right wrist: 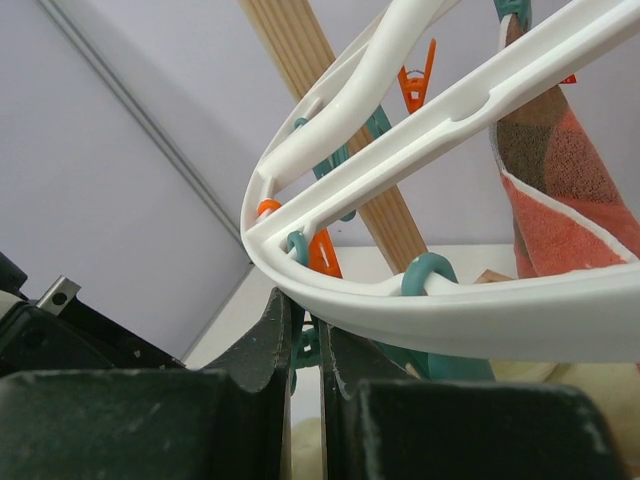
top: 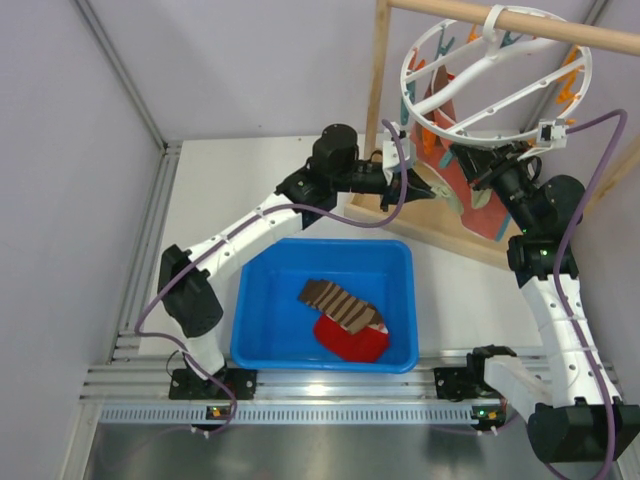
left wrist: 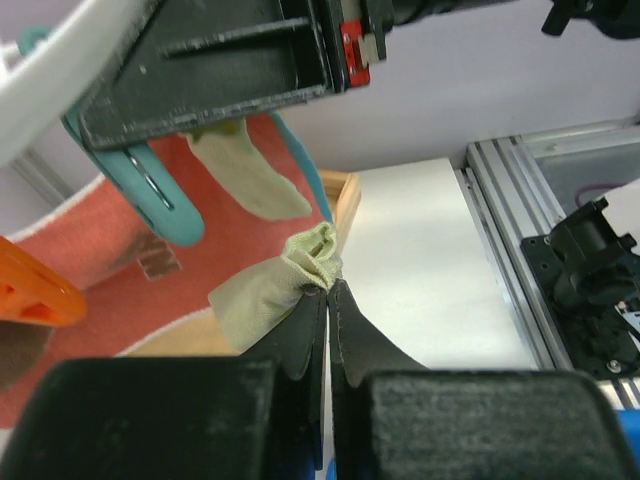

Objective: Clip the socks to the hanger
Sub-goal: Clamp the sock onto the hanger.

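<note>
Left claw (left wrist: 328,290) pinches the sock (left wrist: 262,302) thinly; right claw (right wrist: 307,318) is closed at the hanger (right wrist: 450,310) rim. You may lose the sock reaching the ten-o'clock peg (left wrist: 150,195).

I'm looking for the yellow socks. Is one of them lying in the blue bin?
No, the blue bin holds only a brown striped sock and a red sock.
</note>
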Robot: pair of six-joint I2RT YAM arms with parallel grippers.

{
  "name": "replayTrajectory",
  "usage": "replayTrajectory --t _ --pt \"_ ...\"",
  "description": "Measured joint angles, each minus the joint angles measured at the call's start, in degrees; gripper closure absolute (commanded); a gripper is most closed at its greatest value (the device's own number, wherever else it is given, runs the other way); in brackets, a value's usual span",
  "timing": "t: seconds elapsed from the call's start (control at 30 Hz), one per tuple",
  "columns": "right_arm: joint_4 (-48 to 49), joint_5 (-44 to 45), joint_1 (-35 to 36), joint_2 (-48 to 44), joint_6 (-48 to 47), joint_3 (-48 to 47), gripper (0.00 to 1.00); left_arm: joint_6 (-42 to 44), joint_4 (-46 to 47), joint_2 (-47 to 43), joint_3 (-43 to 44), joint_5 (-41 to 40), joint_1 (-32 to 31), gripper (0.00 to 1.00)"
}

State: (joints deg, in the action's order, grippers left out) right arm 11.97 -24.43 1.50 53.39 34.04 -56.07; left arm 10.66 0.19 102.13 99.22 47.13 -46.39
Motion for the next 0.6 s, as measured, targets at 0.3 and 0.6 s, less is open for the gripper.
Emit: replayTrajectory --t 0.3,0.6 --pt "0.28 -0.37 0.00 0.00 0.26 0.00 1.00 -2.14 6.29 3.17 1.40 -0.24 -0.28 1.00" --pt "0.31 -0.57 0.00 -0.02 -0.15 0.00 1.00 -1.97 8.24 4.98 1.40 -0.46 -0.04 1.00"
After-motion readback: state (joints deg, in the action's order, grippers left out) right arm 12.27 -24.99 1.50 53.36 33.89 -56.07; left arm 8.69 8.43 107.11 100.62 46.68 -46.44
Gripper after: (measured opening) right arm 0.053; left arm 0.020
